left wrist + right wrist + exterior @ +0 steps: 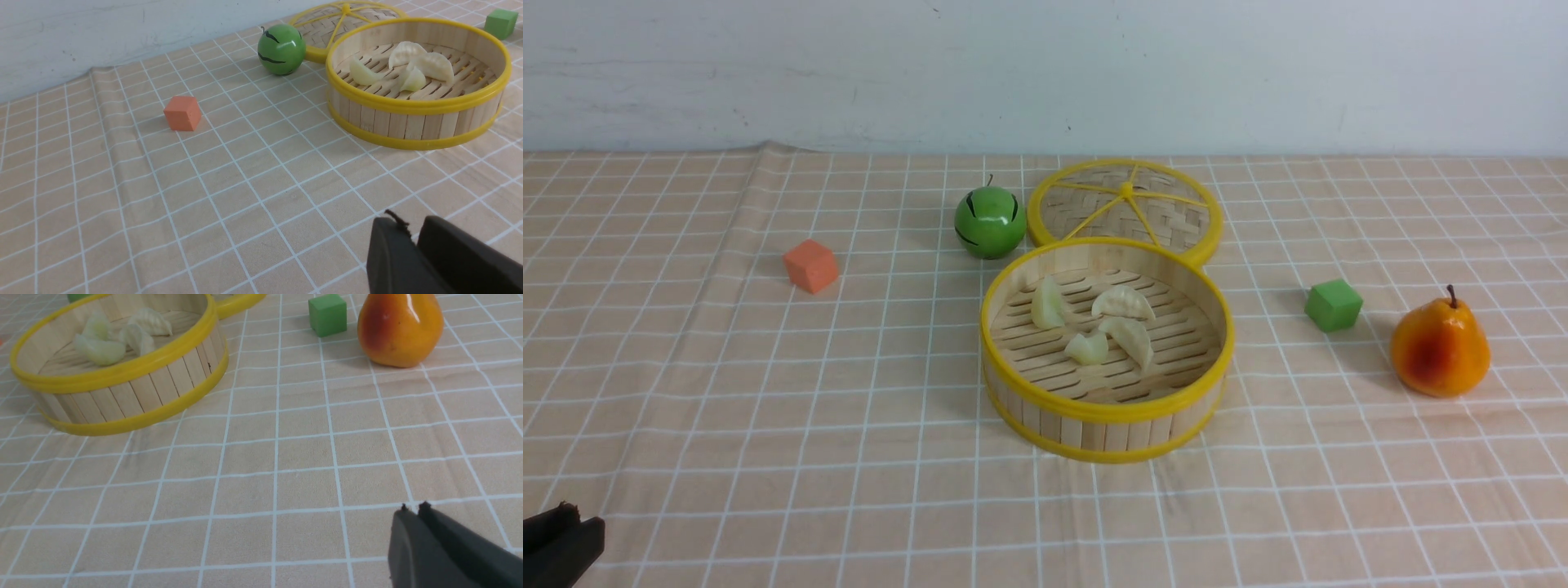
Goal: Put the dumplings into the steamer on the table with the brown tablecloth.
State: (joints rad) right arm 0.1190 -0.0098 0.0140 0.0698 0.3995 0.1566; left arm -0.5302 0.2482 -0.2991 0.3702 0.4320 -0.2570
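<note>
The steamer (1107, 408) stands mid-table on the brown tablecloth (768, 392). Several dumplings lie on its slatted floor: two pale green (1048, 304) (1087, 349) and two cream-white (1123, 303) (1134, 340). They also show in the left wrist view (433, 65) and the right wrist view (100, 351). My left gripper (560, 535) is at the front left corner, far from the steamer, slightly open and empty (412, 230). My right gripper (412, 510) is shut and empty above bare cloth, and out of the front view.
The flat woven lid (1125, 208) lies behind the steamer. A green ball (990, 222) sits left of the lid. An orange cube (810, 265) is at the left, a green cube (1333, 305) and a pear (1440, 347) at the right. A cloth crease (760, 163) runs at the back left.
</note>
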